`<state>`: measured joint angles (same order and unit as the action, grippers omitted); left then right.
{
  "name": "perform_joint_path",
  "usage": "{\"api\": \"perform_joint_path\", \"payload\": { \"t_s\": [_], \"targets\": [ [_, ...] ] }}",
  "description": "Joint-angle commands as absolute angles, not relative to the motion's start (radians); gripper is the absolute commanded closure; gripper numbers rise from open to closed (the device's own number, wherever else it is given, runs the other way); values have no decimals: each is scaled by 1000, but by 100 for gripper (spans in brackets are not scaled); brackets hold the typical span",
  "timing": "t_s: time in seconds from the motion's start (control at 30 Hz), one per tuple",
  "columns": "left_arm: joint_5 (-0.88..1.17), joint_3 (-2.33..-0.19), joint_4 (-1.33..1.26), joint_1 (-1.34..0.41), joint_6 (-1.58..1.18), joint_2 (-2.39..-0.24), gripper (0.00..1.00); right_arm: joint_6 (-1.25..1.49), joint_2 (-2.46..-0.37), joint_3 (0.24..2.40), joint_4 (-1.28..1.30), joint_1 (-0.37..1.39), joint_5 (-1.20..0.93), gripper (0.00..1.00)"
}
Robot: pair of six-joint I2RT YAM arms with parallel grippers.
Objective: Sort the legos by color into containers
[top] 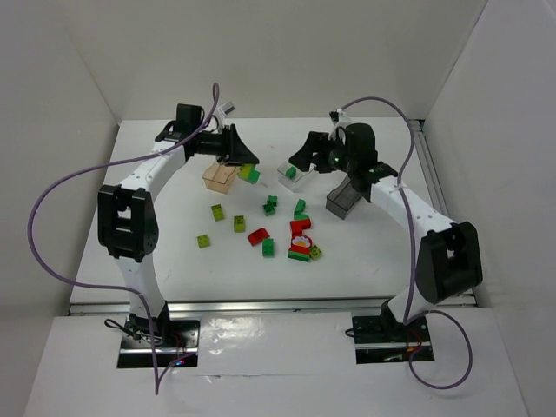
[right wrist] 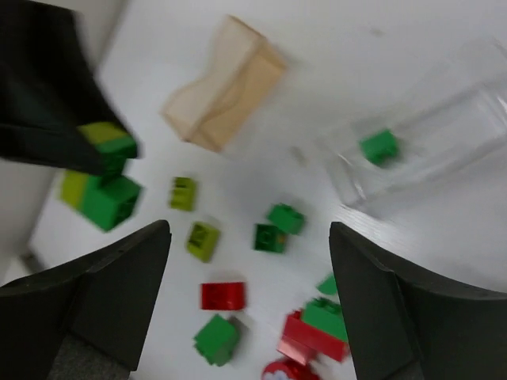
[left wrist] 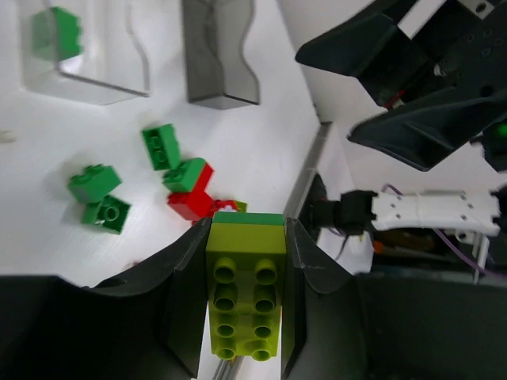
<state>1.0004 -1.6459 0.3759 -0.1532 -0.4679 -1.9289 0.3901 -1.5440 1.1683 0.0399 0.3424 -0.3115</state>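
Observation:
My left gripper is shut on a lime lego with a green lego stuck to its far end. In the top view it hangs just right of the amber container. Open and holding nothing, my right gripper hovers over the loose legos, beside the clear container, which holds one green lego. To the right stands the smoky grey container. Lime, green and red legos lie scattered mid-table.
A stuck-together clump of red and green legos lies near the scattered ones. White walls close the table on the left, back and right. A metal rail runs along the right edge. Purple cables loop off both arms.

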Motion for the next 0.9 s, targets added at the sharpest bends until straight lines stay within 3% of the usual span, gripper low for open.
{"api": "perform_joint_path", "payload": {
  "t_s": [0.0, 0.23, 0.43, 0.77, 0.87],
  "targets": [
    [1233, -1658, 252, -147, -462, -1933, 100, 420, -1563, 1161, -156, 337, -730, 12],
    [1293, -1595, 29, -147, -606, -1893, 100, 527, -1690, 1233, -308, 370, -977, 9],
    [1313, -1583, -14, -147, -629, -1884, 100, 540, -1739, 1275, -350, 409, -1008, 9],
    [1322, -1574, -11, -147, -618, -1875, 100, 607, -1805, 1298, -439, 449, -1019, 21],
    [1322, -1565, 2, -147, -606, -1865, 100, 607, -1818, 1307, -439, 460, -1019, 35]
  ]
}}
